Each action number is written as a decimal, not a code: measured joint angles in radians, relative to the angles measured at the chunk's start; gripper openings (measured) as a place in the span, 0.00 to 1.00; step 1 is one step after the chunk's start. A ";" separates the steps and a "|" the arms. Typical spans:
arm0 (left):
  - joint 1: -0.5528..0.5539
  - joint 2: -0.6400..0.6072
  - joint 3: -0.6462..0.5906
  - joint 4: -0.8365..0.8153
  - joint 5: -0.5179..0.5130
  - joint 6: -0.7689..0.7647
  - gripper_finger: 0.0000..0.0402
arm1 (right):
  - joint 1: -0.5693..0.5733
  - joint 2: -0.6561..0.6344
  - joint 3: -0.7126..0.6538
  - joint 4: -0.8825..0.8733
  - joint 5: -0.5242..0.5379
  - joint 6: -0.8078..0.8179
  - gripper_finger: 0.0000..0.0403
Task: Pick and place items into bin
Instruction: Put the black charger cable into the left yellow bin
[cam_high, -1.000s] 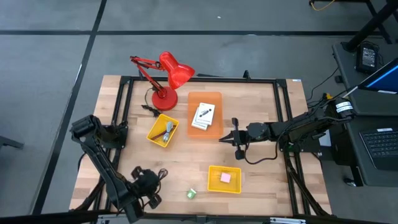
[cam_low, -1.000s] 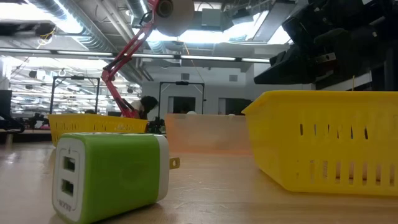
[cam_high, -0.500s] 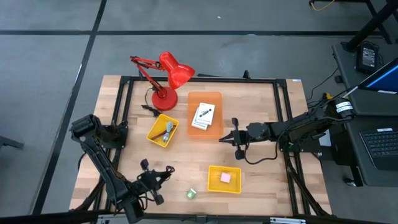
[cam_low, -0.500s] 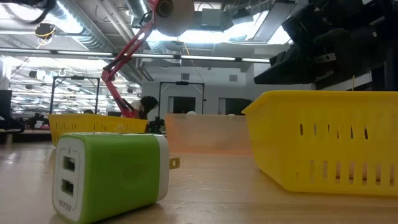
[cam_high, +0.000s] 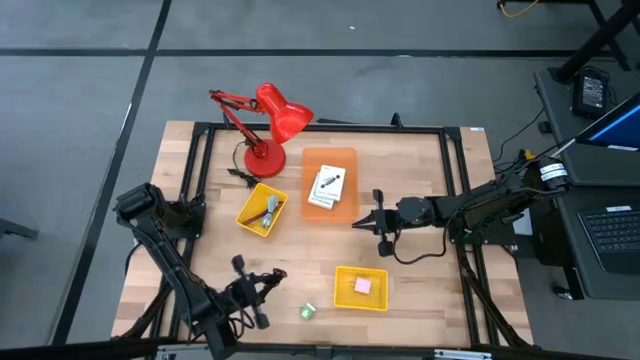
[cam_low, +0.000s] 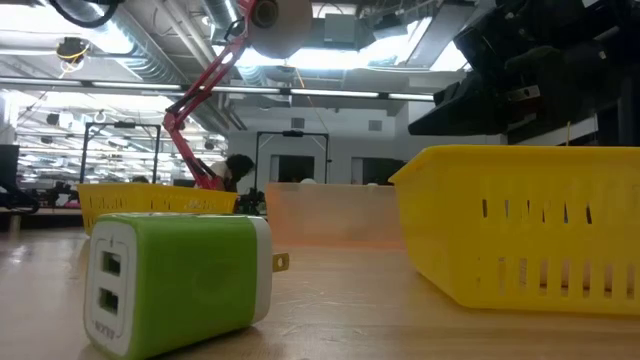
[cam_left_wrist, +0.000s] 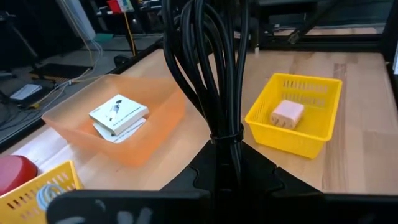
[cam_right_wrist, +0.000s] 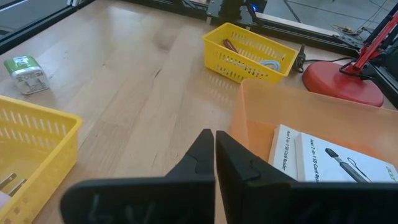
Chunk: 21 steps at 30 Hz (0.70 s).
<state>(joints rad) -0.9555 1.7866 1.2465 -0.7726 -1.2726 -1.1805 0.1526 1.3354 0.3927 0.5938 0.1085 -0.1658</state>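
The left gripper (cam_high: 262, 280) is clamped on a bundle of black cord (cam_left_wrist: 208, 68), which rises from between its closed fingers and hangs over the near left part of the table (cam_high: 420, 160). A green charger block (cam_high: 308, 311) lies loose on the wood just beside that gripper, between it and the near yellow basket (cam_high: 345, 298), which holds a pink block (cam_high: 362, 286). The orange bin (cam_high: 330, 160) further back holds two white boxes (cam_high: 327, 186) with black marks. A second yellow basket (cam_high: 247, 216) to its left holds a maroon cord (cam_right_wrist: 231, 45) and a pale coil. The right gripper (cam_high: 357, 222) has its fingers pressed together and empty, just beside the orange bin's near right corner. A red desk lamp (cam_high: 268, 125) stands behind the baskets
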 joint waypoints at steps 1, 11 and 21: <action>0.003 0.000 0.000 0.000 0.002 -0.001 0.07 | 0.000 0.000 0.000 0.000 0.000 0.000 0.00; 0.084 0.000 0.000 -0.032 0.008 -0.010 0.07 | 0.000 0.000 0.000 -0.001 0.000 0.002 0.00; 0.128 0.000 0.000 -0.360 0.009 -0.296 0.07 | 0.000 0.000 0.000 -0.002 0.000 0.000 0.00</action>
<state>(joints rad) -0.8271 1.7866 1.2465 -1.1323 -1.2633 -1.4763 0.1525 1.3355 0.3927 0.5915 0.1085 -0.1656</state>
